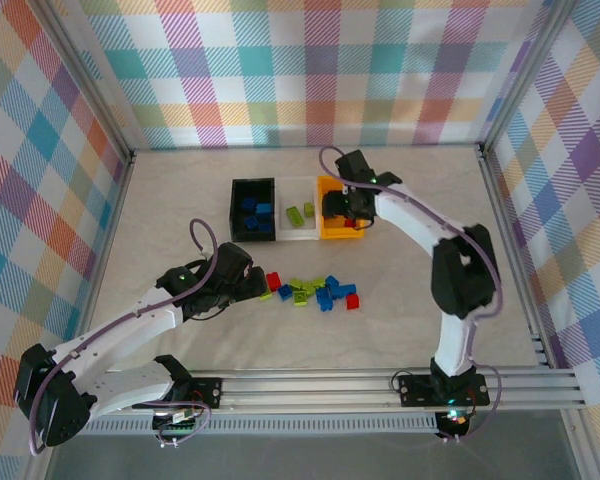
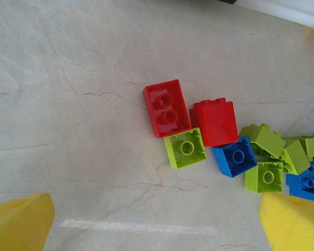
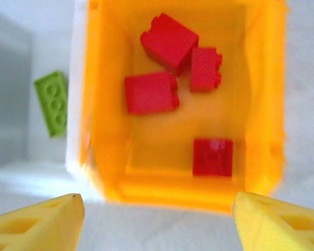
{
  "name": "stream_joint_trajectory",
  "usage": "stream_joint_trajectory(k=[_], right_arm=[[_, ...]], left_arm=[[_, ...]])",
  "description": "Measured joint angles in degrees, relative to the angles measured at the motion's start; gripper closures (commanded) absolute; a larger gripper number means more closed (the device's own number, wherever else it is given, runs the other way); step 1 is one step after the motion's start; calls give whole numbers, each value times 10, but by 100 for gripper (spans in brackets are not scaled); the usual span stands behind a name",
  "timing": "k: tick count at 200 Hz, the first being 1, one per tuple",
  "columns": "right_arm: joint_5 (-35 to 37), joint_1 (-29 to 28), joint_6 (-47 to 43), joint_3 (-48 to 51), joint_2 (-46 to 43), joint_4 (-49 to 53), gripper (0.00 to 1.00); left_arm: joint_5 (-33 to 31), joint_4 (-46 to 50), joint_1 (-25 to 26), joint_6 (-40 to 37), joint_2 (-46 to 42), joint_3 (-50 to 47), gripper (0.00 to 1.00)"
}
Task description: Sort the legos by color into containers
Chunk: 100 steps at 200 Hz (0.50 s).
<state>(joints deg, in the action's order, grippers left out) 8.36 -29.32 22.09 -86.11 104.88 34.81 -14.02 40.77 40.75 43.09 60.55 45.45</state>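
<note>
Loose legos (image 1: 315,290) in red, blue and lime lie in a pile at mid-table. The left wrist view has two red bricks (image 2: 166,107), a lime brick (image 2: 186,148) and a blue brick (image 2: 234,156) close together. My left gripper (image 1: 258,288) (image 2: 157,225) stands open just left of the pile, nothing between its fingers. Behind stand the black bin (image 1: 238,215), the clear/white bin (image 1: 298,232) and the orange bin (image 1: 329,230). My right gripper (image 1: 352,207) (image 3: 157,225) hangs open and empty above the orange bin (image 3: 261,104), which holds several red bricks (image 3: 149,92).
Blue bricks (image 1: 252,210) lie in the black bin and lime bricks (image 1: 294,214) in the clear/white one, one lime brick (image 3: 54,102) showing beside the orange wall. Checked walls close the table on three sides. An aluminium rail (image 1: 380,385) runs along the near edge.
</note>
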Motion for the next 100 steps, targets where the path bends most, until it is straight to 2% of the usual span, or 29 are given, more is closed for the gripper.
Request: stream_joint_trajectory(k=[28,49,71,100], right_arm=[[-13,-35,6,144,-143,-12,20],[-24,-68,14,245,-217,-4,19],[-31,-111,28,333,-260,13,20],[-33,-162,59,407,-274,28,19]], left_arm=[[0,0,0,0,0,0,0],[0,0,0,0,0,0,0],[0,0,0,0,0,0,0],[0,-2,0,0,1,-7,0]])
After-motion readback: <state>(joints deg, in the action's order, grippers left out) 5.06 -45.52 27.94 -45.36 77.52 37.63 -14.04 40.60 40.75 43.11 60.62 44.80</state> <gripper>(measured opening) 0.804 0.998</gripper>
